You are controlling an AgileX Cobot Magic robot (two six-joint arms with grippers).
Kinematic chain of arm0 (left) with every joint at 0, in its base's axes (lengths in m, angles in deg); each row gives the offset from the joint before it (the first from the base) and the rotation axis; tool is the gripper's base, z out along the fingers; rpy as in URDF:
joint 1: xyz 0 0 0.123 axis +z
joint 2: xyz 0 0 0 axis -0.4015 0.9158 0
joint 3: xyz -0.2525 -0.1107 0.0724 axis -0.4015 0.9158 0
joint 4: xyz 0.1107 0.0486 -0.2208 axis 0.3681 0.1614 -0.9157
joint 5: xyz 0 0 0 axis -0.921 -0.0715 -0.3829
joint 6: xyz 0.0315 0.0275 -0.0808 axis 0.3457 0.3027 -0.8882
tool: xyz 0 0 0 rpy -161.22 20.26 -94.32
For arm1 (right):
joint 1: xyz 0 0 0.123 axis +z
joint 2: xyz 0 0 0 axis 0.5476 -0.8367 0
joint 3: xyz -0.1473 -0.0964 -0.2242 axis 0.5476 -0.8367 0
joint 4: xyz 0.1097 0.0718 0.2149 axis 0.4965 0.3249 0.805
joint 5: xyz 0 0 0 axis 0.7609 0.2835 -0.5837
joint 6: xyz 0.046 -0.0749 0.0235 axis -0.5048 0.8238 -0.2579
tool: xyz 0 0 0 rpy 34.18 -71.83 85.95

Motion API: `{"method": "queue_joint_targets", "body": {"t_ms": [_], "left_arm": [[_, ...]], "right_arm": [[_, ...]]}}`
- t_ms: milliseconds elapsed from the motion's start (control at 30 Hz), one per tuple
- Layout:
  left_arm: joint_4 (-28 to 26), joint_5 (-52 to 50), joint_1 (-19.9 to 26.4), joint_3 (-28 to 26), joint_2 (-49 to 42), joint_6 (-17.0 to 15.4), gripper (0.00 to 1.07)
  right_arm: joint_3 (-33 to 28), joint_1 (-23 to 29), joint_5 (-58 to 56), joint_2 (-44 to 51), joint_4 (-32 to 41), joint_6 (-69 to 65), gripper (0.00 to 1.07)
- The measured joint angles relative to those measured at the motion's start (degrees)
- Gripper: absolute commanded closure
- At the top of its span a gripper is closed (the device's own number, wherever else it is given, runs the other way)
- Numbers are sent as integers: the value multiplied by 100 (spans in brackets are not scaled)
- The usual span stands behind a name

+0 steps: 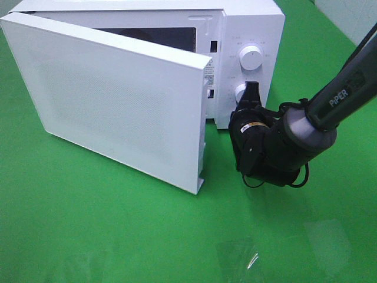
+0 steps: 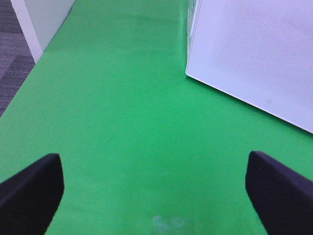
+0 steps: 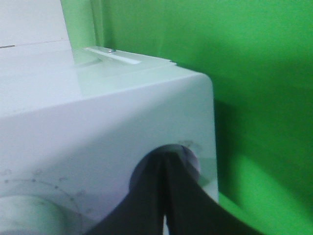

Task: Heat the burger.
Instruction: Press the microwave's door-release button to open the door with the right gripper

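The right gripper (image 1: pixel 252 93), fingers pressed together, sits at the microwave's (image 1: pixel 259 29) lower knob (image 1: pixel 240 92), 3 o'clock of the open door (image 1: pixel 118 100): likely the door-release step. The burger shows nowhere, perhaps hidden behind that door, which is still swinging open. The left gripper (image 2: pixel 154 186) hangs with fingers (image 2: pixel 29 191) spread above the table (image 1: pixel 118 236).

White microwave (image 1: pixel 250 26) (dotted door (image 1: pixel 112 97)), green tabletop (image 1: pixel 88 236), black end effector (image 1: pixel 252 89)

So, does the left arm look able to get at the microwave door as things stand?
Probably yes: the open left gripper hangs over the green table, nothing standing between it and the microwave door.
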Motion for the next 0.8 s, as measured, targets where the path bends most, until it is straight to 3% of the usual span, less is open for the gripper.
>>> {"method": "queue_joint_targets", "body": {"t_ms": [800], "left_arm": [[0,0,0,0,0,0,11]], "right_arm": [[40,46,-361,92,138,63,107]]}}
